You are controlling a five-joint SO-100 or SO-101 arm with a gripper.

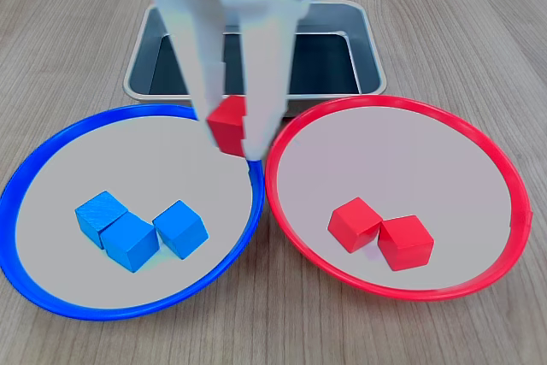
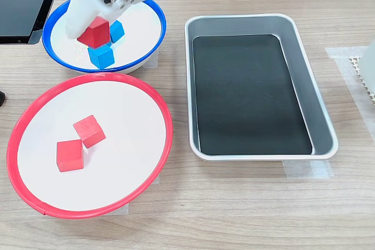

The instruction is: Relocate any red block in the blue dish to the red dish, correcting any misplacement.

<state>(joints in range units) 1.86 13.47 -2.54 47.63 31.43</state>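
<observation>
My gripper is shut on a red block, held over the blue dish near its rim on the side facing the red dish. In the second exterior view the same red block hangs in the gripper above the blue dish, partly hiding the blue cubes. Three blue cubes lie in the blue dish. Two other red cubes rest side by side in the red dish.
A rectangular metal tray with a dark bottom stands behind the two dishes; it sits at the second exterior view's right. The dishes almost touch rim to rim. All of it rests on a wooden tabletop.
</observation>
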